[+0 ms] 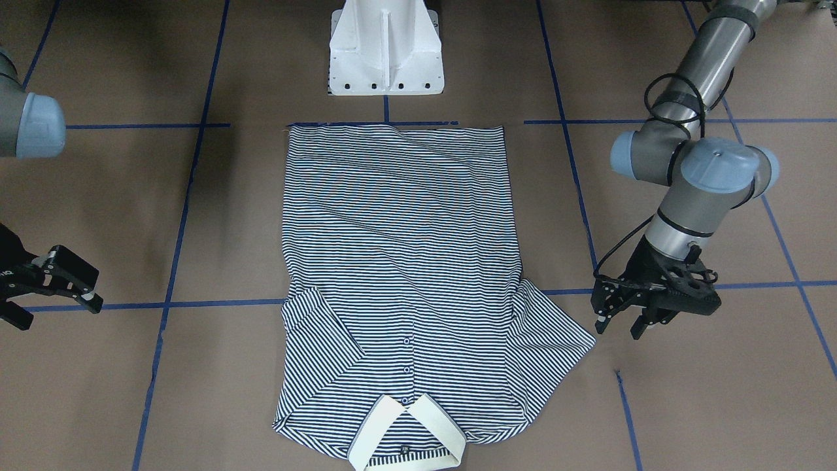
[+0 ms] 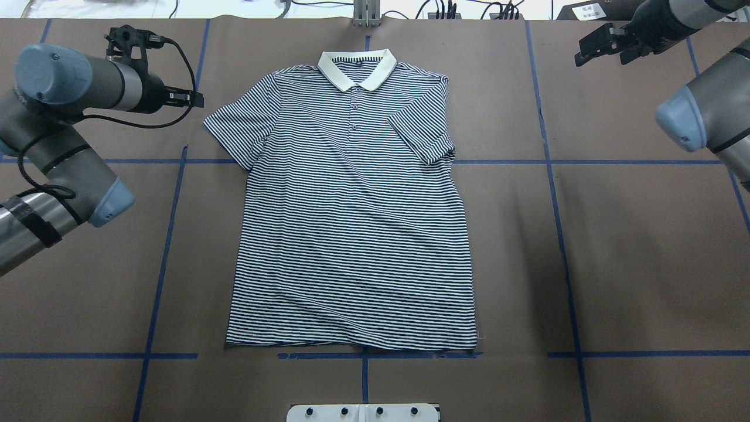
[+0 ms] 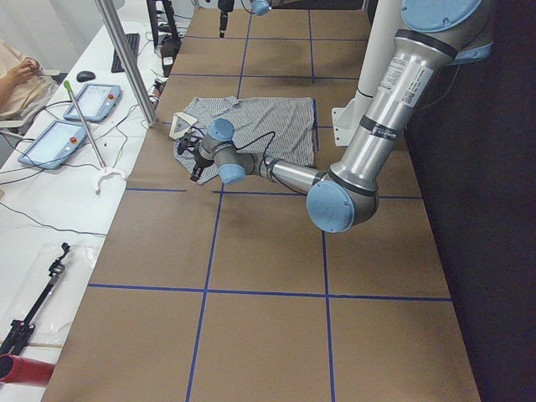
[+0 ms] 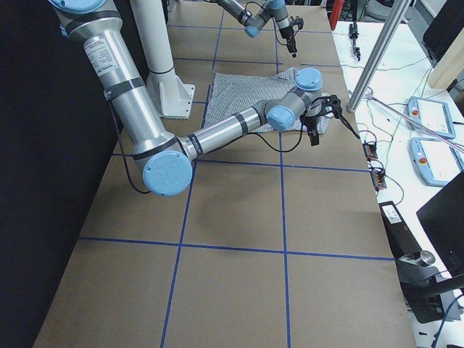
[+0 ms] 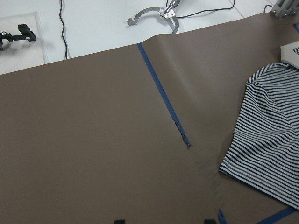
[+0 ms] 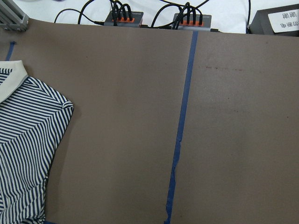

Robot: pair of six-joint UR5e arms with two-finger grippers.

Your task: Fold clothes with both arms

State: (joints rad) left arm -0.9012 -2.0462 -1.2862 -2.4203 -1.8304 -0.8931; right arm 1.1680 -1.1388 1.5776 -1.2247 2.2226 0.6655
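Left gripper [image 1: 618, 326] hung just off the polo shirt's [image 1: 399, 261] spread sleeve, jaws parted, empty. Right gripper [image 1: 60, 313] hung well clear of the shirt's opposite side, jaws likewise parted, empty.

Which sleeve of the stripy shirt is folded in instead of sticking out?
The sleeve on the robot's right side: it is folded in over the front of the shirt, while the other sleeve lies spread out flat.
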